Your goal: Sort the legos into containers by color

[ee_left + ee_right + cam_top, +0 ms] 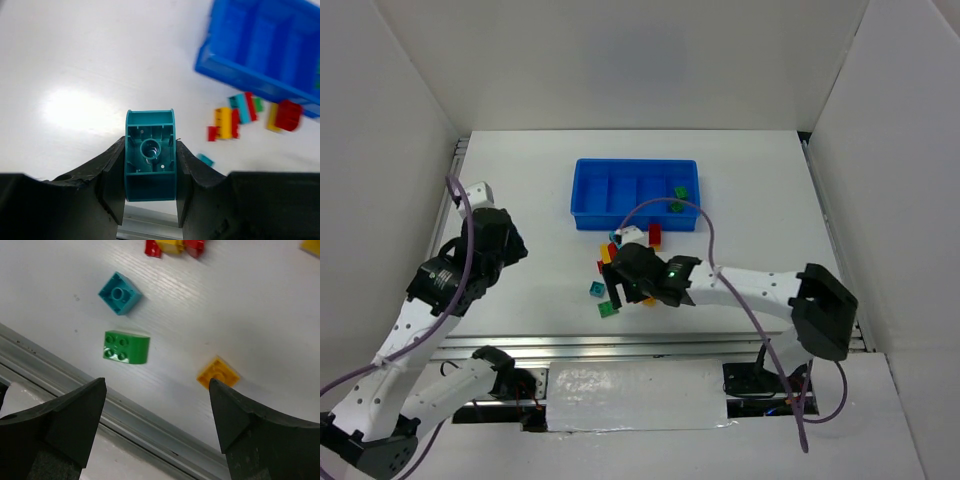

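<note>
Squarely, a teal brick [150, 162] sat clamped between my left fingers [116, 165], low in the centre of the left wrist view. My right fingers [90, 400] stood apart above a green brick [126, 347], a teal square [119, 292] and a yellow piece [217, 373] on the desk [240, 305]. Green bricks [681, 191] lay in the blue tray's [590, 215] rightmost compartment.

Free: white table [535, 170] left of the blue tray [582, 212], out to the left arm [445, 280]; the left gripper [150, 172], clamped on a curved teal block [150, 120], hangs over it.
Free: table right of the tray, up to the side wall [890, 150].
Blocked: tray's near rim, by clustered loose bricks [612, 248]; near right, by the right arm [750, 288].
Ahead of the right gripper [157, 385]'s spread fingers: green brick [126, 347], teal brick [119, 292], yellow piece [218, 373], beside the edge rail [150, 425].
</note>
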Motion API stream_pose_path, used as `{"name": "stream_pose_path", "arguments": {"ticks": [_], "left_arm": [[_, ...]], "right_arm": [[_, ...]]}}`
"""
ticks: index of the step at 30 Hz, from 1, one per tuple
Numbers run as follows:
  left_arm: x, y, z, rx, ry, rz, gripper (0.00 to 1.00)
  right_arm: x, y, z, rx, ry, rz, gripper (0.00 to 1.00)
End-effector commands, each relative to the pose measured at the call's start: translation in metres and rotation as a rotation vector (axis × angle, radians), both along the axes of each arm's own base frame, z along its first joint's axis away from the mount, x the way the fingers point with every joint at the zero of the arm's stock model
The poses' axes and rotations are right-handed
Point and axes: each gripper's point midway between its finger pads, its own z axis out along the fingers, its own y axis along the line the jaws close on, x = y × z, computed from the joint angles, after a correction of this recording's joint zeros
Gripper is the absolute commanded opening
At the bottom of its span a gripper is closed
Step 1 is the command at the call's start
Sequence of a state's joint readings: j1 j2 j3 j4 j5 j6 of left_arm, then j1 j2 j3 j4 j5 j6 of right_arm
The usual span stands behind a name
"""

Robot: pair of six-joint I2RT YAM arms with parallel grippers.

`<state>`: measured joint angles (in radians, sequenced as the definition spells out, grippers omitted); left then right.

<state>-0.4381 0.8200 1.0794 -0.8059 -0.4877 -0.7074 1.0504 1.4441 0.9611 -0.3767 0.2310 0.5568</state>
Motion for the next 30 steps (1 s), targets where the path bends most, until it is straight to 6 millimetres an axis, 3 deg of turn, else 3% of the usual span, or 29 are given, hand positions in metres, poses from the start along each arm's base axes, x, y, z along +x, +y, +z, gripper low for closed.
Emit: {"name": "stream_pose_path", "arguments": {"ticks": [1, 3, 5, 8, 13, 18, 21, 24, 26, 27, 30], "left_arm": [[-0.009, 0.042, 0.002, 0.130, 0.013, 0.163, 0.00], [-0.015, 0.048, 0.005, 0.129, -0.013, 0.184, 0.00], [-0.017, 0.051, 0.004, 0.126, -0.024, 0.189, 0.00], [-0.021, 0.051, 0.004, 0.112, -0.048, 0.176, 0.00], [-0.026, 0.050, 0.008, 0.088, -0.096, 0.154, 0.00], [-0.027, 0.048, 0.009, 0.083, -0.108, 0.138, 0.00], [-0.026, 0.046, 0.008, 0.086, -0.098, 0.125, 0.00], [-0.025, 0.045, 0.007, 0.086, -0.101, 0.120, 0.00], [-0.024, 0.044, 0.007, 0.084, -0.103, 0.113, 0.00], [-0.024, 0.044, 0.007, 0.086, -0.102, 0.108, 0.00], [-0.025, 0.044, 0.007, 0.088, -0.104, 0.107, 0.00]], "right_arm": [[0.002, 0.027, 0.007, -0.061, -0.049, -0.006, 0.90], [0.002, 0.039, -0.018, -0.128, -0.021, 0.004, 0.91], [0.008, 0.050, -0.015, -0.127, -0.029, -0.013, 0.91], [0.007, 0.064, -0.029, -0.165, -0.009, 0.019, 0.91], [0.001, 0.069, -0.060, -0.247, 0.045, 0.057, 0.89], [-0.006, 0.071, -0.071, -0.272, 0.069, 0.065, 0.83], [-0.010, 0.069, -0.076, -0.287, 0.088, 0.074, 0.68], [-0.015, 0.069, -0.081, -0.281, 0.100, 0.087, 0.66], [-0.015, 0.069, -0.083, -0.279, 0.101, 0.090, 0.60], [-0.017, 0.071, -0.083, -0.276, 0.105, 0.100, 0.51], [-0.017, 0.073, -0.080, -0.263, 0.103, 0.106, 0.13]]}}
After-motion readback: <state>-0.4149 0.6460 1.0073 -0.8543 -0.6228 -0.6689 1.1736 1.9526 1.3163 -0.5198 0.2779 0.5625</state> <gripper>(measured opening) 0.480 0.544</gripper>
